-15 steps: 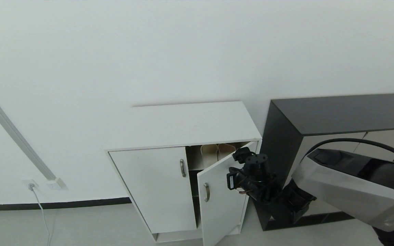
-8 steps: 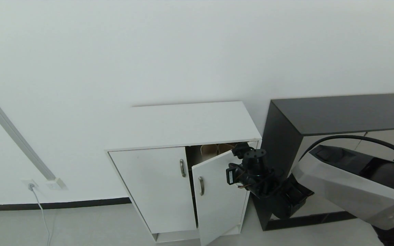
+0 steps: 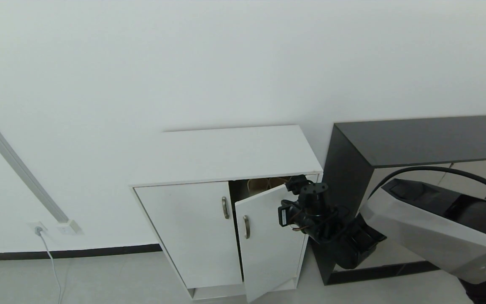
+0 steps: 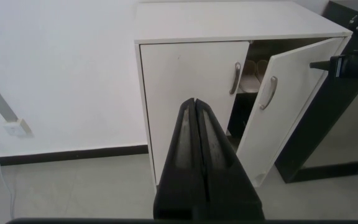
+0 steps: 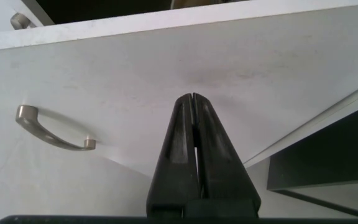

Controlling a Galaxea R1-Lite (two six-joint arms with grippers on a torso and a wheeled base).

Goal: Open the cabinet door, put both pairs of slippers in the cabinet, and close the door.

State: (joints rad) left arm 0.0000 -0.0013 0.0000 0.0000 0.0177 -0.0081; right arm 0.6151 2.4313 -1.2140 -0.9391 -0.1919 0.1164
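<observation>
**A:** Where is the cabinet door (image 3: 268, 240)?

**B:** It is the right-hand door of the white cabinet (image 3: 230, 152), and it stands partly ajar. Pale slippers (image 4: 253, 67) lie on the top shelf behind it.

**A:** And the pincers?

**B:** The right pincer (image 5: 194, 98) is pressed fully closed and grips nothing. Its tips are at the door's outer face. The left pincer (image 4: 194, 102) is likewise closed and empty, and hangs well apart, facing the cabinet.

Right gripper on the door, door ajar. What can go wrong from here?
1. The shut right gripper presses the door near its hinge-side top corner. That gives little leverage, so it may slip off or leave the door ajar.
2. The slippers sit just behind the door's top edge. If they stick out, the door may catch on them.
</observation>
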